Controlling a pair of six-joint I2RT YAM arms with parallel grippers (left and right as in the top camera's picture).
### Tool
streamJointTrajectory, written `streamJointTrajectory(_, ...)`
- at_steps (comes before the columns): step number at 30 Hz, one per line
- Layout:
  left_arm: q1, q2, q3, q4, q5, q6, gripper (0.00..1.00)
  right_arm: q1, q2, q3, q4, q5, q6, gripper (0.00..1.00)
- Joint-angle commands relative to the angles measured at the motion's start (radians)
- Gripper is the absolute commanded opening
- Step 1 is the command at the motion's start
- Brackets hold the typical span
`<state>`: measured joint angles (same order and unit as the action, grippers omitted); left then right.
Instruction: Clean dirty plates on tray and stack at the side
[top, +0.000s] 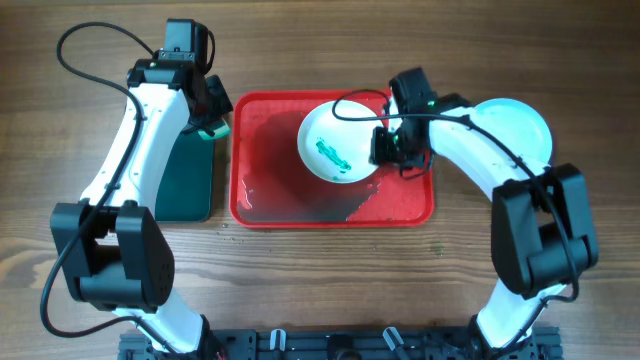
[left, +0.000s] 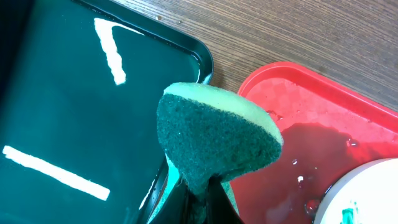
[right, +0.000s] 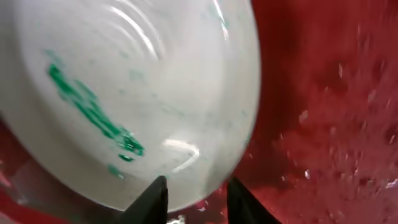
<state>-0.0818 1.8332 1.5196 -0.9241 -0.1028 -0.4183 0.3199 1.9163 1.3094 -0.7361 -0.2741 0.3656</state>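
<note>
- Getting ready to scrub: left gripper (left: 200, 202) pinching the sponge (left: 211, 137).
- At plate (right: 143, 93) rim, frame bottom: right gripper (right: 198, 191); cannot tell if pinching.
- Next: rub sponge on green streak (right: 93, 112).

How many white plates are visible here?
2. One streaked plate is on the red tray; a second plate sits on the table beside the tray, partly under the right arm. Others may be hidden.

In the right wrist view the streaked plate (right: 124, 93) is blurred and cut off at left and top; whether the right end effector (right: 198, 200) pinches its rim is unclear. Overhead, the right arm (top: 480, 150) covers part of the second plate (top: 522, 125). The left end effector (left: 202, 204) fingertips show in front of the sponge.
</note>
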Motion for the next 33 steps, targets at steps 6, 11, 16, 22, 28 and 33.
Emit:
streamJointTrajectory(6, 0.001, 0.002, -0.003, 0.006, 0.009, -0.016, 0.04, -0.003, 0.127, 0.212, 0.177, 0.104, -0.355, 0.38)
streamJointTrajectory(11, 0.001, 0.002, -0.003, 0.007, 0.009, -0.016, 0.04, -0.004, 0.317, 0.389, 0.064, 0.158, -0.437, 0.38)
streamJointTrajectory(16, 0.001, 0.002, -0.003, 0.007, 0.009, -0.016, 0.04, -0.006, 0.332, 0.388, 0.017, 0.162, -0.397, 0.21)
streamJointTrajectory(22, 0.000, 0.002, -0.003, 0.006, 0.009, -0.017, 0.04, -0.002, 0.335, 0.384, -0.089, 0.052, -0.005, 0.04)
streamJointTrajectory(28, -0.032, 0.004, -0.029, 0.029, 0.010, -0.016, 0.04, 0.069, 0.335, 0.333, -0.150, 0.029, 0.081, 0.04)
streamJointTrajectory(33, -0.124, 0.033, -0.090, 0.156, 0.055, 0.066, 0.04, 0.124, 0.335, 0.281, -0.098, 0.020, 0.069, 0.04)
